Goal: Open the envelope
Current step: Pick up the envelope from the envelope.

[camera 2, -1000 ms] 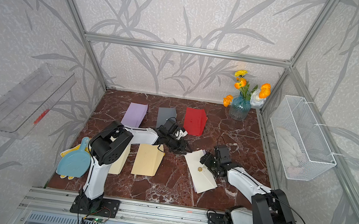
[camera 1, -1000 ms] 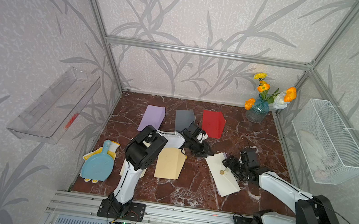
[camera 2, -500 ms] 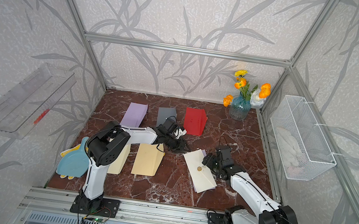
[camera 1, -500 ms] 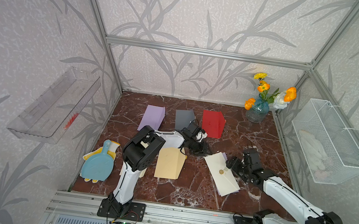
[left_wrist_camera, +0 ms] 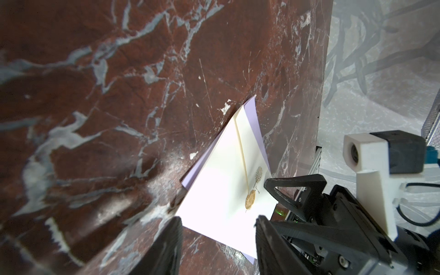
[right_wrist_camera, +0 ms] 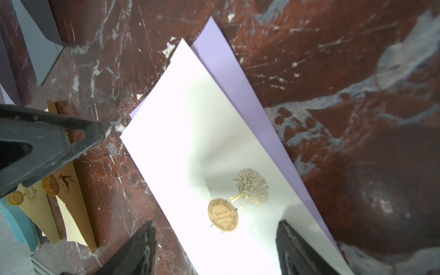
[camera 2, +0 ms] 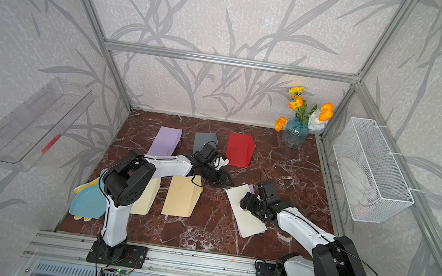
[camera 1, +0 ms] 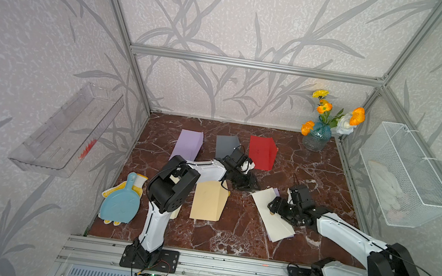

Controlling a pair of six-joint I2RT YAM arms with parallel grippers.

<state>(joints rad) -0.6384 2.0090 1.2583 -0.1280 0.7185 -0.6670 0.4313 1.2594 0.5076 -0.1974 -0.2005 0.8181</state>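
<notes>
Blue glass vase (camera 1: 316,137) with orange and yellow flowers sits in the far right corner of the marble tabletop (camera 1: 228,242). Row running left from the vase: red envelope (camera 1: 261,152) nearest, then grey envelope (camera 1: 224,145), lilac envelope (camera 1: 188,143) farthest. Tan envelope (camera 1: 208,201) is well forward of the vase. Blue scoop (camera 1: 121,204) lies on a yellow glove (camera 1: 139,181) at the table edge opposite the vase. Wire basket (camera 1: 387,156) hangs on the wall beside the vase, clear shelf (camera 1: 68,129) on the opposite wall.

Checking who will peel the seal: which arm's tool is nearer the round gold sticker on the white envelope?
Right. The right tool hangs open directly over the gold sticker, straddling it; the left tool sits beside the far end of the white envelope.
</notes>
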